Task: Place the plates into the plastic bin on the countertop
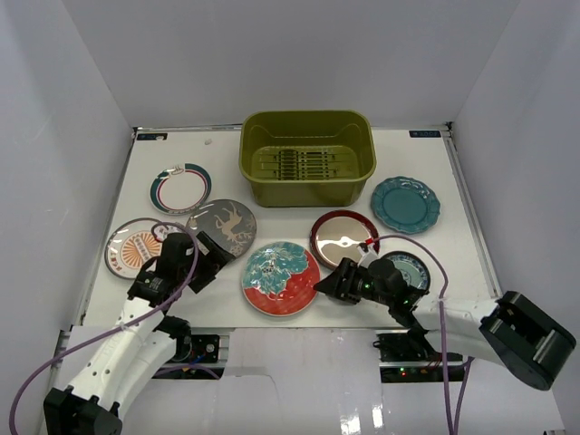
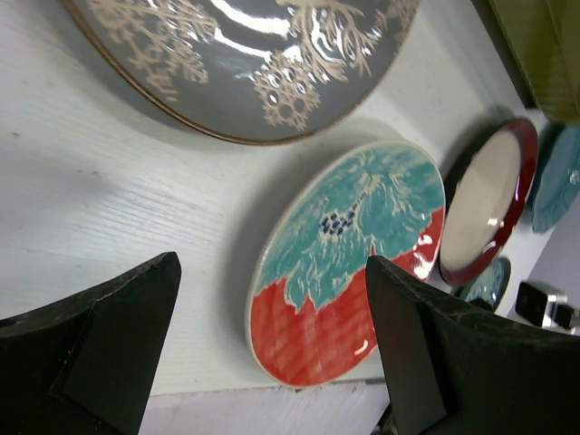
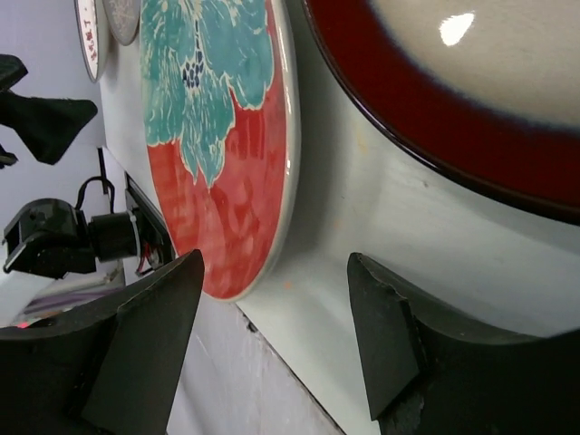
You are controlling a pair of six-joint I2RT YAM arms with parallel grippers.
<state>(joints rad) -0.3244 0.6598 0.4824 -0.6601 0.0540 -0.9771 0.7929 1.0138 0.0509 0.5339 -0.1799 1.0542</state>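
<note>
The olive-green plastic bin (image 1: 306, 189) stands empty at the back middle of the white countertop (image 1: 460, 256). Seven plates lie flat in front of it: white striped-rim (image 1: 180, 188), grey (image 1: 222, 227), orange-patterned (image 1: 134, 247), red-teal floral (image 1: 280, 278), dark red glossy (image 1: 343, 237), teal scalloped (image 1: 405, 204) and small teal (image 1: 410, 269), partly under my right arm. My left gripper (image 1: 212, 263) is open and empty, just left of the floral plate (image 2: 349, 263). My right gripper (image 1: 326, 285) is open and empty, low at the floral plate's right edge (image 3: 217, 136).
White walls enclose the table on three sides. The near table edge runs just below the floral plate. The grey plate (image 2: 245, 63) and the dark red plate (image 3: 471, 91) lie close on either side of the floral one.
</note>
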